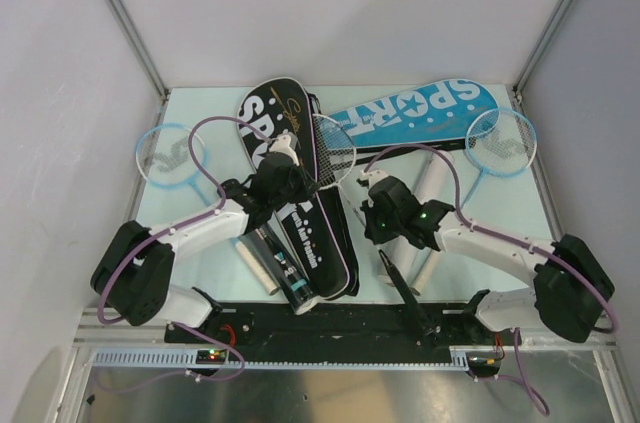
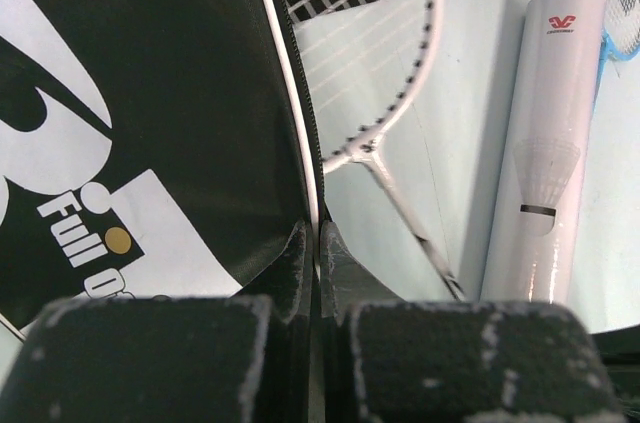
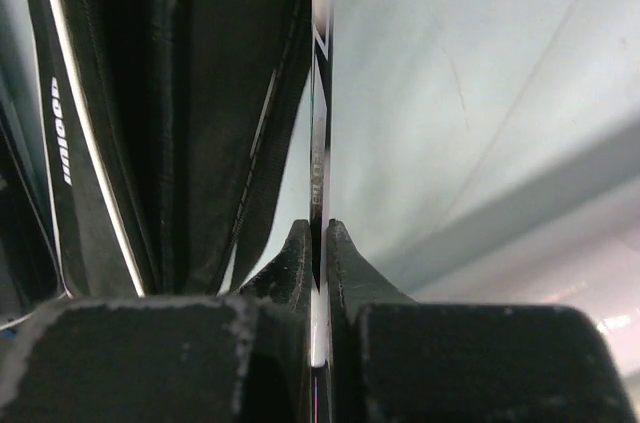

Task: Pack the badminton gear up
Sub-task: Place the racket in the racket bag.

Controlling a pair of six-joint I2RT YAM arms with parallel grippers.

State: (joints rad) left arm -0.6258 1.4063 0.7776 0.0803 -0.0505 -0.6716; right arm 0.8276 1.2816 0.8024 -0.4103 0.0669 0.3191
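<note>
Pinching the black cover (image 2: 150,93) by its edge with my left gripper (image 2: 318,243) closed tight, I clamp my right gripper (image 3: 320,243) fully onto the shaft of the silver racket (image 2: 368,148), whose head lies partly under that cover's lifted edge.

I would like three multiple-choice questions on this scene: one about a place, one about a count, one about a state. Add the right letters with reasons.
1. Where does the blue cover lie?
A. far side, right of centre
B. near left corner
C. under the left arm

2. How many light-blue rackets show?
A. one
B. two
C. three

3. What is the right gripper doing?
A. open over a tube
B. shut on the silver racket's shaft
C. shut on the blue cover

1 A: it lies along the back edge.
2 B: one at each side.
3 B: its wrist view shows it closed on the shaft.
</note>
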